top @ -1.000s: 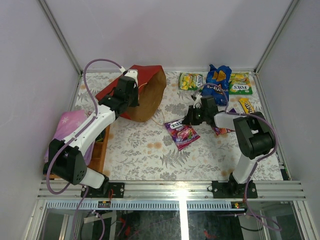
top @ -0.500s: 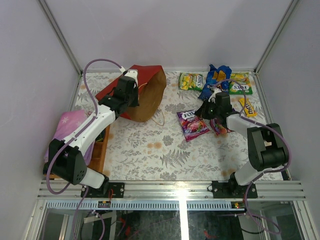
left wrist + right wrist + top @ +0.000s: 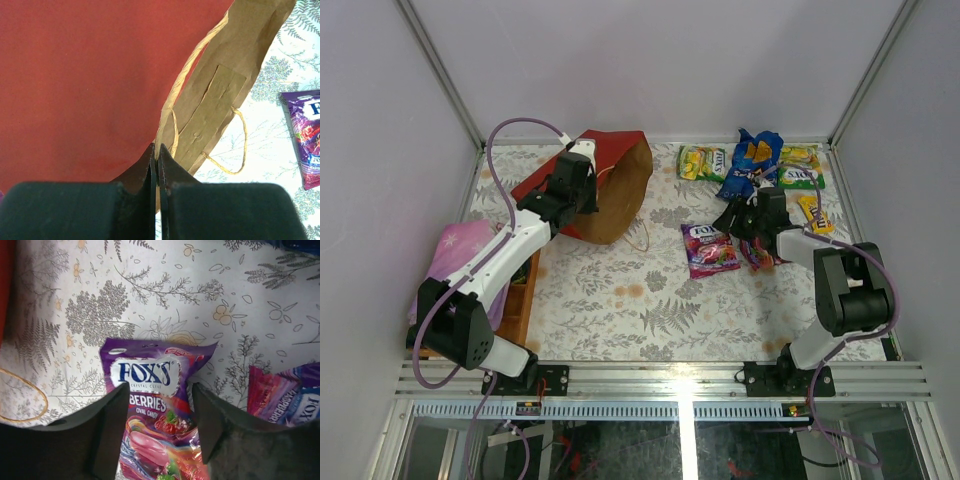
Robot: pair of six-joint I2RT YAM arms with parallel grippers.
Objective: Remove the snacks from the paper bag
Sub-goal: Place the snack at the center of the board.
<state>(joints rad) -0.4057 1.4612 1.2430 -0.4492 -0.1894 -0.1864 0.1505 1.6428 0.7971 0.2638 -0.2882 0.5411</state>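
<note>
**Floral-Print Table (image 3: 610, 300): Bag and Snacks on View**

Overhead view. We log a red paper bag (image 3: 618, 148) lying on its side at the far left of the cloth, its brown mouth turned toward the middle. The left arm (image 3: 510, 245) reaches up to its rim. Outside the bag, along the far right, we count a green-yellow pack (image 3: 702, 162), a blue chip bag (image 3: 752, 160), a second green-yellow pack (image 3: 800, 170) and a yellow bar (image 3: 813, 212). A purple-pink Berries packet (image 3: 710, 248) lies flat near the middle, just in front of the right gripper (image 3: 728, 222). Another purple packet (image 3: 757, 255) sits partly under that arm. A pink cloth (image 3: 460, 250) and a wooden tray (image 3: 520, 295) lie at the left edge.

Left wrist view. We note the left gripper (image 3: 156, 150) pressed together on the bag's twisted handle, with the red outside to its left and the kraft inside and a string handle (image 3: 240, 145) to its right.

Right wrist view. We note the right fingers (image 3: 107, 430) spread wide, the Berries packet lying on the cloth between them. Whether they touch it we cannot tell.
</note>
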